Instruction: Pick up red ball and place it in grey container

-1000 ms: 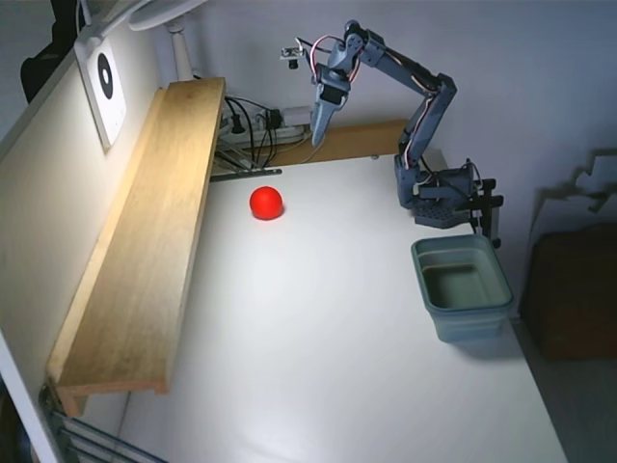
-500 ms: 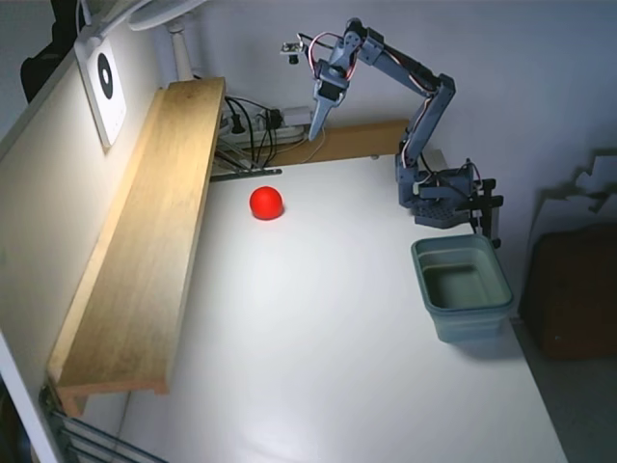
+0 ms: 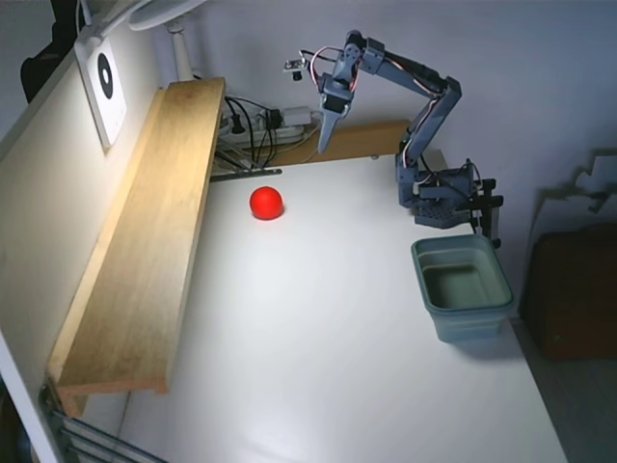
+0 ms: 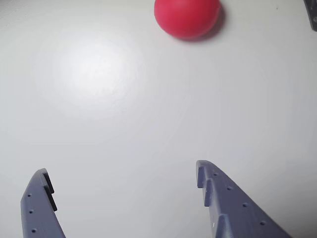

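The red ball point(image 3: 266, 203) lies on the white table, left of centre near the wooden shelf. In the wrist view it point(image 4: 186, 17) sits at the top edge, cut off by the frame. My gripper point(image 3: 325, 138) hangs in the air at the back of the table, to the right of the ball and above it, pointing down. In the wrist view the gripper point(image 4: 121, 176) is open and empty, its two blue fingers wide apart over bare table. The grey container point(image 3: 463, 286) stands empty at the table's right edge, in front of the arm's base.
A long wooden shelf point(image 3: 145, 241) runs along the left side. Cables and a power strip point(image 3: 265, 123) lie at the back. The arm's base point(image 3: 445, 198) is clamped at the right rear. The table's right edge runs just past the container.
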{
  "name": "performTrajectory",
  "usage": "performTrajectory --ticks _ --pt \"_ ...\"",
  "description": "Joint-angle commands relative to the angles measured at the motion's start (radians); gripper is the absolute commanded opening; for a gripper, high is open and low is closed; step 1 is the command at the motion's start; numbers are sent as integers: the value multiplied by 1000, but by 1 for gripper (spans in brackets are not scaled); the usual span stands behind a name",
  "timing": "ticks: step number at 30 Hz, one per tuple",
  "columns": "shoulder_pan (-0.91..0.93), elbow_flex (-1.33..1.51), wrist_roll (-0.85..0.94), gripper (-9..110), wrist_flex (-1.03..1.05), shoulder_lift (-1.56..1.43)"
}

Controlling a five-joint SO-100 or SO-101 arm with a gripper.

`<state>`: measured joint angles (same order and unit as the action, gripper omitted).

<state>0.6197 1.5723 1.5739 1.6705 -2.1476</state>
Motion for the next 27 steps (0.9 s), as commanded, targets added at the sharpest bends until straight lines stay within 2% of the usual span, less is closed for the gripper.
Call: performTrajectory --ticks 1,27 --pt "17 64 -3 38 -46 -65" --pt "17 538 -3 38 -356 -231"
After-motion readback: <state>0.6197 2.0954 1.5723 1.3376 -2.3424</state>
